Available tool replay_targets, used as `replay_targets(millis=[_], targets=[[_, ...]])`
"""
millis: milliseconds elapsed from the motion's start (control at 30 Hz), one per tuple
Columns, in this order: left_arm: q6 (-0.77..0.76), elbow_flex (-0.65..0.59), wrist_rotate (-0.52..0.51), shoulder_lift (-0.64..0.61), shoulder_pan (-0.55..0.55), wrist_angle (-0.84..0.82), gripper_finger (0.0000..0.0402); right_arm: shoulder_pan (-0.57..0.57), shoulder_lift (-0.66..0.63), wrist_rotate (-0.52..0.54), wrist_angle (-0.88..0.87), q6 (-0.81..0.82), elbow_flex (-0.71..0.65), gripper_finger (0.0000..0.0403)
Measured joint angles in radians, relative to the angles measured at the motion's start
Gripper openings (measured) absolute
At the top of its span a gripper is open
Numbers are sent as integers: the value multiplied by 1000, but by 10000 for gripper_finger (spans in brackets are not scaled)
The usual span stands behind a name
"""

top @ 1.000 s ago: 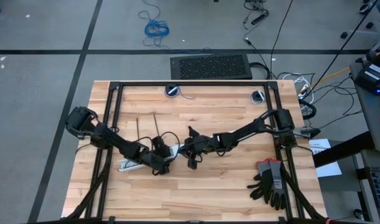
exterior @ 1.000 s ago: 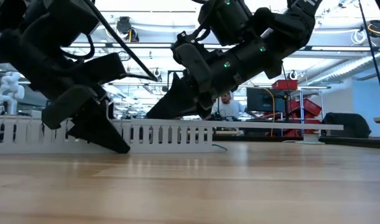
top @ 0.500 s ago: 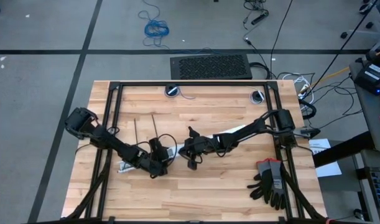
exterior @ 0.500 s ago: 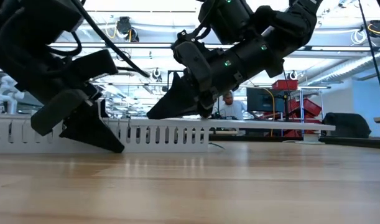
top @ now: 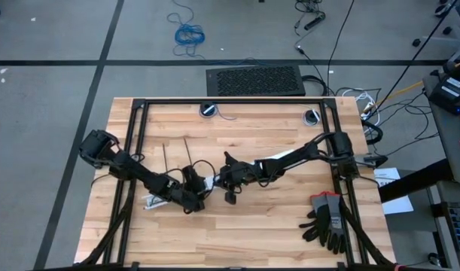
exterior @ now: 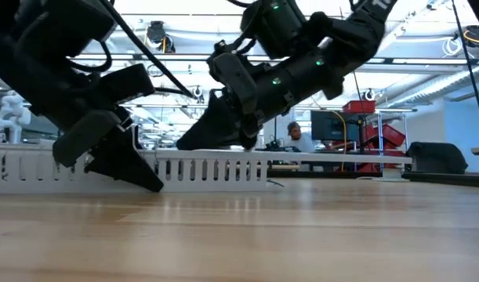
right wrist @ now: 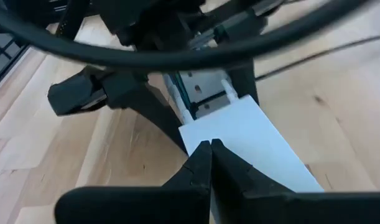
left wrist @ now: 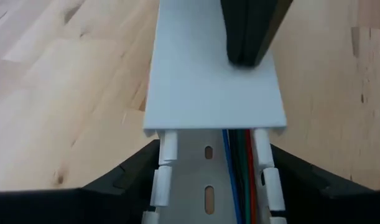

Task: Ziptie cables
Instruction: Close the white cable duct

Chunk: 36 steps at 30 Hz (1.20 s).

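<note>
A white slotted strip (top: 156, 200) lies slantwise on the table's left half. The cables (left wrist: 239, 174), thin blue, green and red wires, run inside it. A flat white cover (left wrist: 214, 74) lies over the strip's right part and sticks out toward the right arm (top: 286, 157). My left gripper (top: 190, 194) straddles the strip just left of the cover's end. My right gripper (top: 224, 179) is shut, with its tips on the cover. Two zipties (top: 166, 156) (top: 188, 150) are threaded through the strip and stick out from its far side. My left gripper has the slotted strip's two side walls (left wrist: 162, 180) between its fingers, one finger (right wrist: 146, 106) on each side, right beside the cover's end. The fingers slant down from the table's left and point along the strip, which rests on the table. My right gripper presses its shut fingertips (left wrist: 245, 43) down on the cover's top face (right wrist: 239, 134), close to the cover's left end. The fingers slant down from the table's right, along the cover.
A pair of black gloves (top: 327, 218) lies near the front right. Black frame rails (top: 135, 150) run along the table's left, right and far sides. Two round grommets (top: 208, 110) sit near the far edge. A person (exterior: 298, 137) sits in the room behind.
The white cover has slid a little toward the table's left along the slotted strip, with my right gripper's shut tips on it. The strip has stayed on the table.
</note>
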Motion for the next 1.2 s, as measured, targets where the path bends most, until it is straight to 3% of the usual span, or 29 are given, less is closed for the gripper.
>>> replay_targets(millis=[400, 633, 900, 1200], targets=[[34, -2, 63, 4, 41, 47, 229, -10, 66, -61, -156, -62, 172, 0], [71, 4, 80, 5, 58, 126, 229, 45, -90, 22, -414, -156, 224, 0], [178, 4, 214, 6, 108, 243, 235, 70, -251, 76, -788, -139, 234, 0], [289, 33, 342, 79, 167, 344, 300, 73, -277, 127, -918, -71, 235, 0]])
